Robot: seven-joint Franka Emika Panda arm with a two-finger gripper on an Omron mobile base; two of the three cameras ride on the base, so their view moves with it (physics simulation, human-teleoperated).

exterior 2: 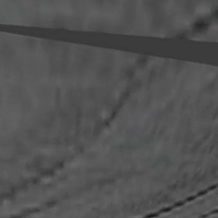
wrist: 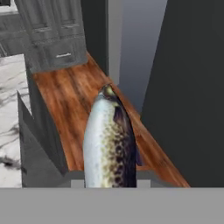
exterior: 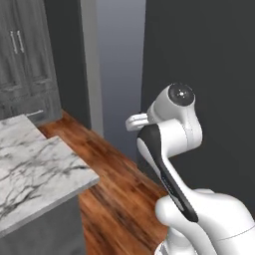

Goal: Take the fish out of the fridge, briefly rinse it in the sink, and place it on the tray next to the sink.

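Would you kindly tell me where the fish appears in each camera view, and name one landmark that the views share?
Left base view: the fish is not in it.
Right base view: not in it; blurred grey surface.
Hand view: the fish stands lower centre, pointing up the frame, over the wood floor.
Shared landmark: the marble counter, at the left edge of the hand view.

The fish point(wrist: 109, 140) was slim and pointed, silvery-white along one flank and mottled brown and yellow along the other, with a dark back edge. In the hand view it stood lengthwise, its pointed end aimed away from the camera and its near end at the bottom of the view. It hung above a wood floor, clear of any surface.
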